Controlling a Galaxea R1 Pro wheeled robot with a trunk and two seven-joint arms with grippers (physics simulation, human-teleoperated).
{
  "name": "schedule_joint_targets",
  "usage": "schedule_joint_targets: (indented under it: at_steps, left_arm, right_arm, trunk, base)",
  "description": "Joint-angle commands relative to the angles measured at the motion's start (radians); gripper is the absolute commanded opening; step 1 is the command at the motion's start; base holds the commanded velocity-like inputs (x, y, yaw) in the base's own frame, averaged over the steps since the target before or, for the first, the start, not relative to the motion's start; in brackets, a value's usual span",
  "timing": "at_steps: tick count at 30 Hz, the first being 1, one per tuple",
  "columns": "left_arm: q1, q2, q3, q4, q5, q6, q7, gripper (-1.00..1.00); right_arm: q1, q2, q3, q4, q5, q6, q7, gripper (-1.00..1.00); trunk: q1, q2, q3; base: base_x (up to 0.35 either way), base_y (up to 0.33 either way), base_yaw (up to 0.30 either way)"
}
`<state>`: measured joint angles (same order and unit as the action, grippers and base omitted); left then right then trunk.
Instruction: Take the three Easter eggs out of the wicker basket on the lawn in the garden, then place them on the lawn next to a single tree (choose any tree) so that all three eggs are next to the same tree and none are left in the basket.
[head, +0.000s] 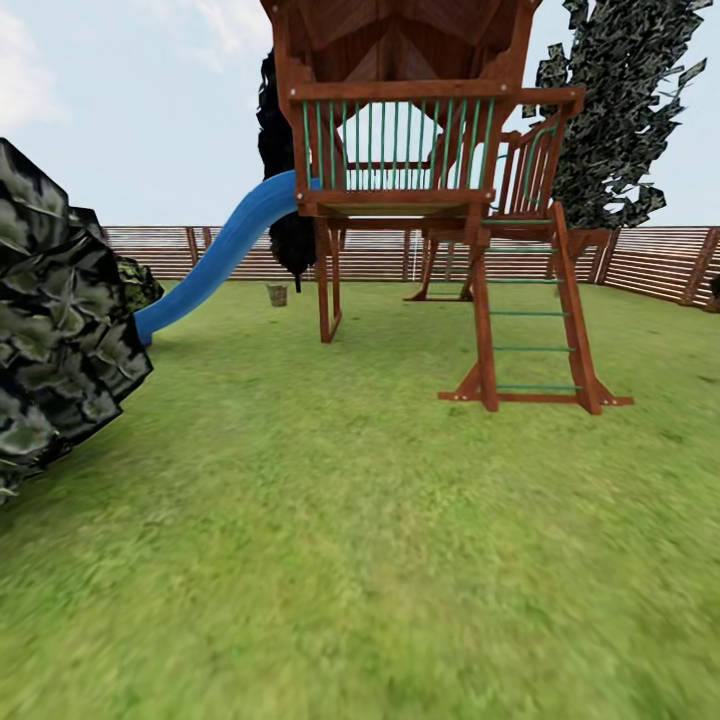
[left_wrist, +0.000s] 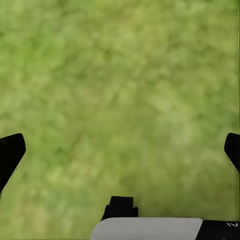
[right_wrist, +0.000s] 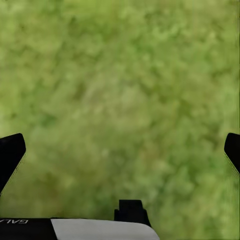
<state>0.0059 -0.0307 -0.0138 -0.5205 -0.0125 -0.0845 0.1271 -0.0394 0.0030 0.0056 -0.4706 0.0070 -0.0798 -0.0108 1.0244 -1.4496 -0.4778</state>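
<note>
Lawn (head: 380, 560) runs to wicker basket (head: 277, 295) beside slide (head: 215, 260), contents indiscernible; left claw (left_wrist: 120, 150) and right claw (right_wrist: 120, 150) wide, empty.

The play tower (head: 400, 150) stood on the lawn (head: 380, 560). Its slide (head: 215, 255) ran down to the left, its ladder (head: 535, 320) to the right. The basket (head: 277, 295) sat between slide and tower, before the fence (head: 650, 260) behind.

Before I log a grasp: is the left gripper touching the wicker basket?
Apart. The head view shows the wicker basket far off by the fence; the left gripper hangs open over lawn.
</note>
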Motion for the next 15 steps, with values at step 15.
schedule_joint_targets:
  at_steps: [15]
  left_arm:
    - [0.000, 0.000, -0.002, -0.001, -0.001, -0.001, 0.005, 1.00]
  right_arm:
    - [0.000, 0.002, 0.000, -0.001, -0.002, -0.003, -0.003, 1.00]
  trunk:
    - [0.001, 0.000, -0.001]
  base:
    - [0.335, 0.044, -0.039]
